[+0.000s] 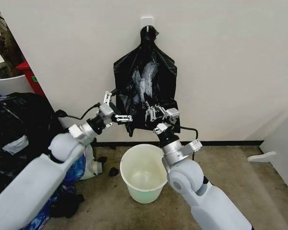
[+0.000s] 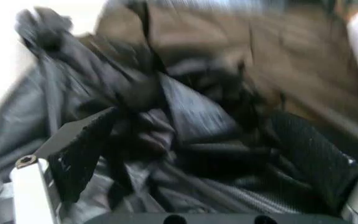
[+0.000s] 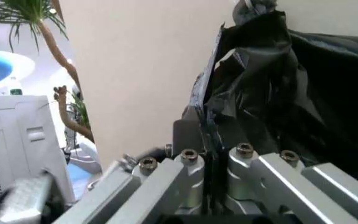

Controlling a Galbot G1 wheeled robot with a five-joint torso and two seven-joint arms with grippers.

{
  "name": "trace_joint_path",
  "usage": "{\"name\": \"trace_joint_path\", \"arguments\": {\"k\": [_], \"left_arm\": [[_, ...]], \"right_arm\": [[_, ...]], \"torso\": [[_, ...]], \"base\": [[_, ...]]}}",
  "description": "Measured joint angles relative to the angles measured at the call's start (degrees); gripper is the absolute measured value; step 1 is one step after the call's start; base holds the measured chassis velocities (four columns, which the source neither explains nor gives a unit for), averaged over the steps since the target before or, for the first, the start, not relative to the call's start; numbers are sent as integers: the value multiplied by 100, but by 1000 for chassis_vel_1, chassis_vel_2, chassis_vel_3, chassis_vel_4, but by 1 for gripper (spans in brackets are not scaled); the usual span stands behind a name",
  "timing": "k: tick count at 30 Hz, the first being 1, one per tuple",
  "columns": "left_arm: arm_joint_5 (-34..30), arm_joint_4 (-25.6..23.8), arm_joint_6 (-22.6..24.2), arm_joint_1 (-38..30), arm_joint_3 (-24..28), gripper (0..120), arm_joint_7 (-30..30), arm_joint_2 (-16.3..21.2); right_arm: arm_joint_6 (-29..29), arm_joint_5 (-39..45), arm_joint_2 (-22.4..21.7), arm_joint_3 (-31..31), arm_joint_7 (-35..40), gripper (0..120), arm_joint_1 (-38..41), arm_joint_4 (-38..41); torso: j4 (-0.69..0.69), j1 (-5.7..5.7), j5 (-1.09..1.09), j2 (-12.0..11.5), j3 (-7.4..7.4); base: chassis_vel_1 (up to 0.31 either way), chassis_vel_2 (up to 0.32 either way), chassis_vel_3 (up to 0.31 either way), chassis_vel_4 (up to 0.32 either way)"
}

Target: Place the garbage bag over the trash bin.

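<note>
A flat bunch of black bags [image 1: 144, 72] hangs from a white wall hook [image 1: 147, 21], knotted at its top. My right gripper [image 1: 152, 111] is shut on the lower edge of the front sheet, the garbage bag [image 3: 253, 107]; the plastic runs down between its closed fingers [image 3: 188, 163]. At the bunch's lower left edge, my left gripper [image 1: 117, 109] stands open, with crinkled black plastic [image 2: 191, 116] lying between its spread fingers [image 2: 73, 154]. The cream-white trash bin [image 1: 144, 191] stands upright on the floor directly below both grippers, with nothing in it.
Big bulging black sacks [image 1: 19, 120] and a blue bag [image 1: 74, 172] crowd the floor at the left. A white planter [image 1: 7, 84] and a red object [image 1: 31, 76] sit behind them. A white piece [image 1: 261, 156] lies by the right wall; the floor there is open.
</note>
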Motion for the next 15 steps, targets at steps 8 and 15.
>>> {"name": "trace_joint_path", "arguments": {"k": [8,15], "left_arm": [[232,-48,626,-118,353,83,-640,2],[301,-108,824,-119,379,56,-1023,-11]], "right_arm": [[4,-93,85,-25,-27,0,36,-24],[4,-136,75,-16,-32,0,11,-24]], "torso": [[0,0,-1,0,-1],[-1,0,-1,0,-1]], "base": [[0,0,0,0],[0,0,0,0]]}}
